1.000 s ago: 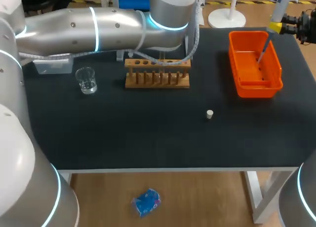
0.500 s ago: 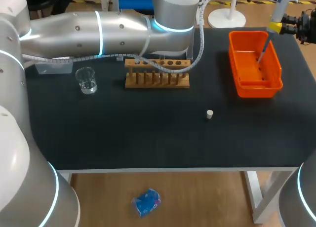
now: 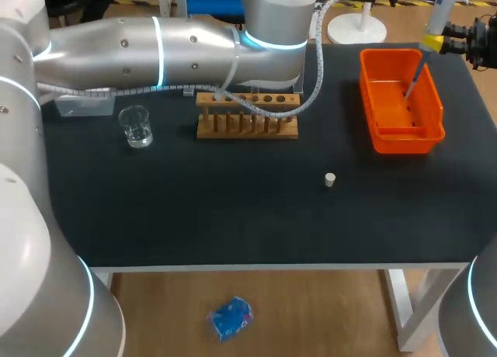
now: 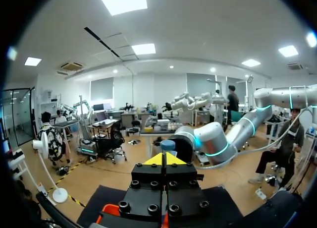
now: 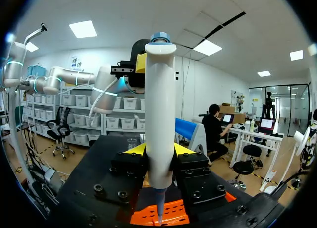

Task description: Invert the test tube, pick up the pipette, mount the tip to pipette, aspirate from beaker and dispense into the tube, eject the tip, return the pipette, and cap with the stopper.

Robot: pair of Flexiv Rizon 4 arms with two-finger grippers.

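Pipette (image 5: 159, 129) hangs upright over the orange bin (image 3: 373, 101) at the bench's far right. Long axis vertical, tip down, plunger up. Right jaws clamped on its body. Left arm (image 3: 155, 43) is holding still. Its jaws are closed, empty, and close by the plunger, so it's probably lining up to eject the tip.

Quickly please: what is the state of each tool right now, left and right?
Left tool: closed, with nothing held.
Right tool: closed on the white plastic pipette with a blue top.
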